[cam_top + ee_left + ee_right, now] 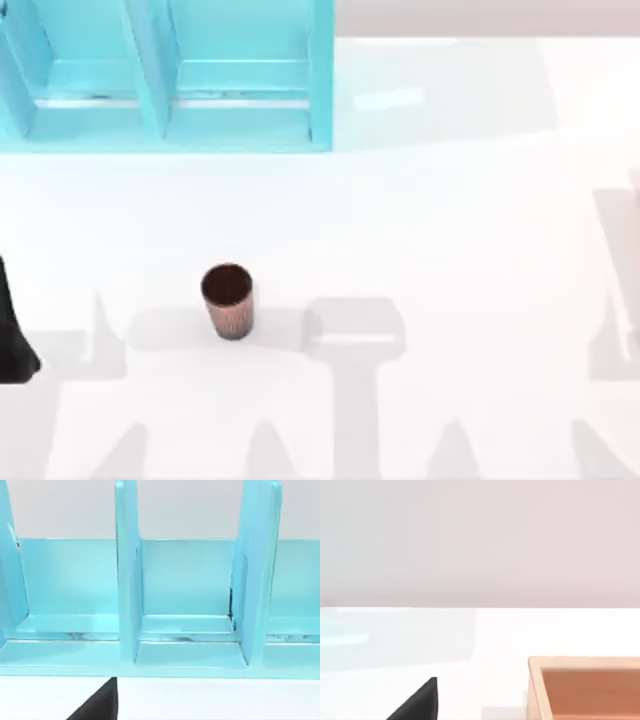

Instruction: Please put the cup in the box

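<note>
The cup (227, 300) is small, reddish-brown and ribbed, with a dark inside. It stands upright on the white table, left of the middle and toward the front. A dark part of my left arm (15, 340) sits at the table's left edge, well apart from the cup. In the left wrist view a black tip of my left gripper (100, 705) points toward the cyan shelf. The box (535, 690) is open, with pale wooden walls and an orange-brown inside; it lies beyond the black tip of my right gripper (420, 702) in the right wrist view.
A cyan shelf unit (160, 80) with upright dividers stands at the back left of the table. In the left wrist view its compartments (185, 600) are open-fronted. Arm shadows fall across the front of the table.
</note>
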Robot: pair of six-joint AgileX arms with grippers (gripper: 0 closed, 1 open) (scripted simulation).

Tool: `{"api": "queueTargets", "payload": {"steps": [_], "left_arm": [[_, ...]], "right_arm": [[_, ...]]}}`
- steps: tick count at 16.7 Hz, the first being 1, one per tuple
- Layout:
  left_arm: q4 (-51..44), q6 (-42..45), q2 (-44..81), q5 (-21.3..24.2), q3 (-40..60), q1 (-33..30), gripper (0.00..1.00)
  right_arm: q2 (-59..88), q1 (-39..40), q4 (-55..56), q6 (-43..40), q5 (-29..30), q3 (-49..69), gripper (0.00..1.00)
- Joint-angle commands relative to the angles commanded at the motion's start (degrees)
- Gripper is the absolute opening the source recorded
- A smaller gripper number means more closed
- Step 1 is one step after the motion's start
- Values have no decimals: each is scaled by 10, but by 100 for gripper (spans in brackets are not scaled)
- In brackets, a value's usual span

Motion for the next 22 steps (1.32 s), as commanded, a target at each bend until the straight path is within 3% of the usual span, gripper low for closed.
{"api": "queueTargets", "payload": {"steps": [5,9,22], "left_arm": [[0,0,0,0,0,0,100],[0,0,0,0,0,0,100],[0,0,0,0,0,0,100]], "right_arm": [[31,16,-16,16,3,31,100],[151,71,-83,71,17,147,100],[879,345,-552,339,91,796,100]]}}
